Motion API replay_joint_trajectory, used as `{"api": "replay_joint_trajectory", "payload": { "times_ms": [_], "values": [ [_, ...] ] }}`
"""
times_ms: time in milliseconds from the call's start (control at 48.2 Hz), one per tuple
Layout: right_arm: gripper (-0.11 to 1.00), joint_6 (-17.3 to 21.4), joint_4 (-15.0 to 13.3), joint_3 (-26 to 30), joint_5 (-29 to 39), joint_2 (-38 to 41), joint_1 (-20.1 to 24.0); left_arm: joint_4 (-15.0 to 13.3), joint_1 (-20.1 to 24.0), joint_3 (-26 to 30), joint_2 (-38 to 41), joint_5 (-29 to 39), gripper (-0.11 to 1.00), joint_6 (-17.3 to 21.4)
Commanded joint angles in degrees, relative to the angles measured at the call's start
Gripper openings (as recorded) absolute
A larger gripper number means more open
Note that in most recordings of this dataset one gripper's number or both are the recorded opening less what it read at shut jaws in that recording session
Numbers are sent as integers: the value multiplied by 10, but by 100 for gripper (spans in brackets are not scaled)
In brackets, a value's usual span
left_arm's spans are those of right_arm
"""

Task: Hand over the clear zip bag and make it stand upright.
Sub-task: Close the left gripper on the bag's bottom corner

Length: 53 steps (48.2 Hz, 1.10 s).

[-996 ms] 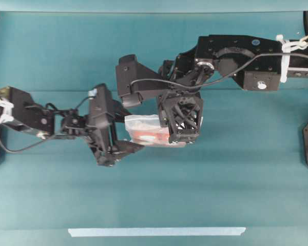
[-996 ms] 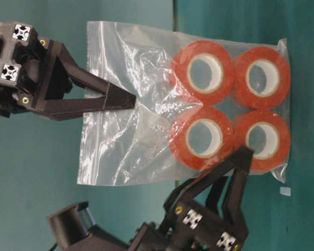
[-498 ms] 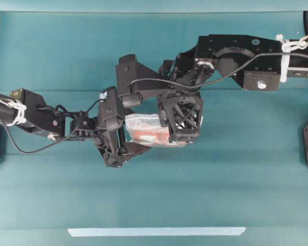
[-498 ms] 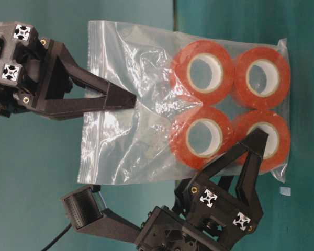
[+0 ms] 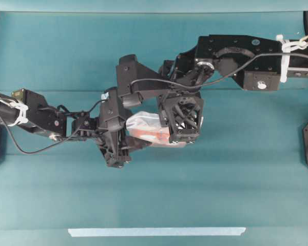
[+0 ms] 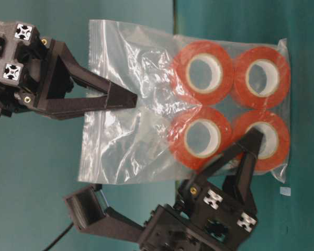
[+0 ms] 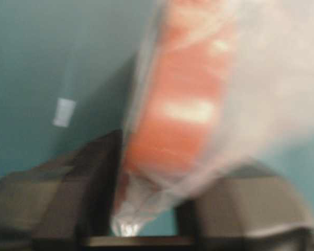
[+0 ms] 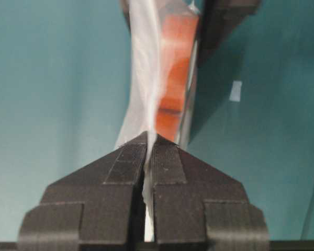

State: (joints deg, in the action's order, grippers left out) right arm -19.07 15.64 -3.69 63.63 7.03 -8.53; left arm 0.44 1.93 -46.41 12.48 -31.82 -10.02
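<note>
- Bag in the air: the clear zip bag (image 6: 146, 104) hangs between my two arms above the teal worktop (image 5: 246, 179), resting on nothing.
- My right gripper (image 8: 147, 149) is pinched flat together on the bag's empty plastic part; the wrist view shows the film squeezed between the two black pads, with no gap.
- In the table-level view that right gripper (image 6: 128, 100) comes in from the left edge and bites the crinkled film just short of the rolls.
- Four orange-red tape rolls (image 6: 227, 112) with white cores sit packed two by two at the bag's far end.
- My left gripper (image 6: 254, 137) reaches up from the bottom of that view, its tip over the lower right roll.
- Left wrist view is blurred: one dark finger (image 7: 102, 172) on each side of the bag's corner and an orange roll (image 7: 175, 115) between them. Jaws narrowed around the bag, but I cannot tell whether they truly clamp it yet.
- From overhead the bag (image 5: 143, 125) is a small pale patch, mostly hidden under the right arm.
- A pale tape strip (image 5: 156, 231) lies on the worktop, well apart from it all.
</note>
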Motion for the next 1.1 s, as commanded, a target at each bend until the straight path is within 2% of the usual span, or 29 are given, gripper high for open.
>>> {"api": "replay_joint_trajectory", "payload": {
  "times_ms": [0, 290, 830, 1079],
  "values": [
    [0, 4, 2, 3, -2, -4, 2, 0, 4, -4, 3, -4, 22, 4],
    [0, 4, 2, 1, 1, -4, 4, 0, 0, 1, 4, -1, 21, 31],
    [1, 3, 1, 1, -4, -4, 4, 1, -11, 3, 6, 10, 22, 36],
    [2, 4, 1, 1, 18, -4, 4, 1, -13, 5, 5, 10, 21, 56]
  ]
}}
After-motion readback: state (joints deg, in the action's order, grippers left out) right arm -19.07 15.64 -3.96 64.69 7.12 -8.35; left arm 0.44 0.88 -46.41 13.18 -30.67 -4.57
